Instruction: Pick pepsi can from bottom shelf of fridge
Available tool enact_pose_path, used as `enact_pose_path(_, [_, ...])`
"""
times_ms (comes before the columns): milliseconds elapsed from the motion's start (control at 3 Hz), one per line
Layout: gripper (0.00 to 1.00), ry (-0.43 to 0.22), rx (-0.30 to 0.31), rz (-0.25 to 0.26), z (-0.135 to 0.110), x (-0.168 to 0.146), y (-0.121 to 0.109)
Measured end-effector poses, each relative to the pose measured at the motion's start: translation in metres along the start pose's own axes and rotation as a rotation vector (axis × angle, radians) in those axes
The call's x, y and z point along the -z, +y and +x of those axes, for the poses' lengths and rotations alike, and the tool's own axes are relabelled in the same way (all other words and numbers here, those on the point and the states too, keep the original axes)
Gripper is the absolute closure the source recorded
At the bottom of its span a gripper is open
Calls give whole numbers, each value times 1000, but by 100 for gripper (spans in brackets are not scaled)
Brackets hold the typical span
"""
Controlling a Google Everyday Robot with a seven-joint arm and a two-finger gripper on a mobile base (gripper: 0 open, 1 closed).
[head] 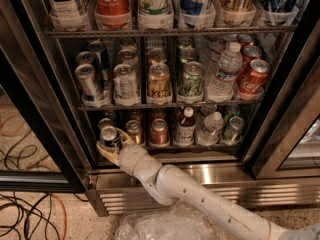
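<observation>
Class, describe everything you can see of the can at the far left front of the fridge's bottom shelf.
The short dark pepsi can stands upright at the front left of the dark wire bottom shelf, silver top showing above a shadowed body. The robot's cream end effector is right at it, covering its lower part. A copper-brown can stands to its right.

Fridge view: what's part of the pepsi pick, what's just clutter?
Job: pepsi can, bottom shelf, fridge, hand at the can, left end of that shelf.
Clutter: copper-brown can, water bottle, red cola cans, floor cables.
</observation>
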State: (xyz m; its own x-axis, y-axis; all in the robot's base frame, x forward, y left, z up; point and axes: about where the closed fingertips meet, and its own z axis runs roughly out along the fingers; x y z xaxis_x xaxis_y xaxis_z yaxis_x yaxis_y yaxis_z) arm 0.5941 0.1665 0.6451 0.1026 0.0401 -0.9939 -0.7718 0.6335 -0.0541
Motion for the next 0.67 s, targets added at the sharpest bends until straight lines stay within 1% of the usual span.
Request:
enact_pose_path(333, [100,12,-4,-79,4,11,11])
enact_pose_path(667, [100,31,3,-141,4,21,19])
